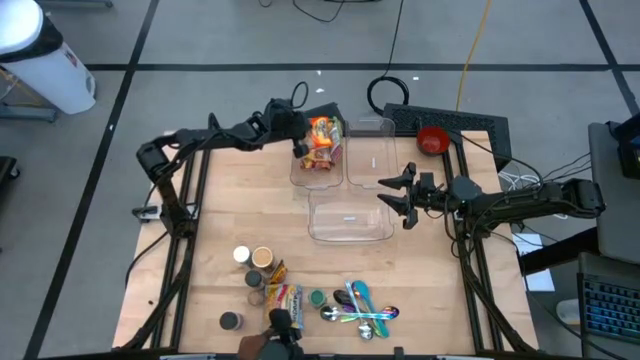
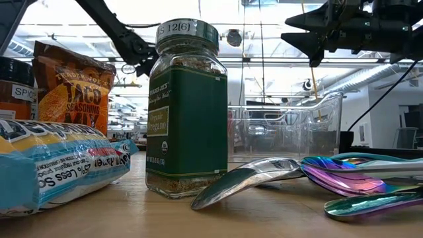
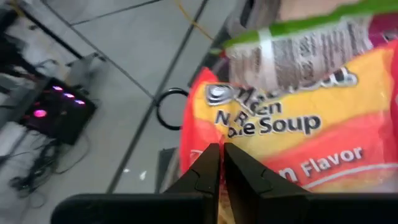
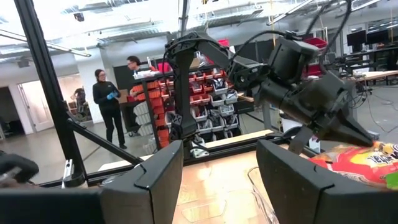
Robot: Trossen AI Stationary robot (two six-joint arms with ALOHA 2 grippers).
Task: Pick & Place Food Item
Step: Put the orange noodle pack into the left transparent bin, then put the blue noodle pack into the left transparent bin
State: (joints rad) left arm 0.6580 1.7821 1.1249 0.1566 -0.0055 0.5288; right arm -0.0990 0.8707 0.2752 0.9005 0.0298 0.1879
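Observation:
My left gripper (image 1: 300, 138) reaches to the table's far middle and is shut on an orange and red noodle soup packet (image 1: 322, 140), over the far-left clear container (image 1: 318, 172). The packet fills much of the right half of the left wrist view (image 3: 292, 130) and also shows in the right wrist view (image 4: 364, 165). My right gripper (image 1: 393, 195) is open and empty. It hangs above the table between the far-right clear container (image 1: 372, 158) and the near one (image 1: 350, 218), and points toward the table's left; it also shows in the low view (image 2: 299, 34). My left gripper pinches the packet's red edge (image 3: 200, 127) between its two fingers (image 3: 202, 171). The fingers come from the table's left, slanting down. The packet sticks out beyond the fingertips over the container. Whether it touches the container cannot be told.
A red bowl (image 1: 432, 140) stands at the far right. Near the front edge stand an oregano jar (image 2: 186, 109), a taco seasoning packet (image 2: 69, 82), another food packet (image 2: 53, 162), small spice jars (image 1: 255, 258) and several iridescent spoons (image 1: 365, 305). People stand in the room beyond (image 4: 109, 102).

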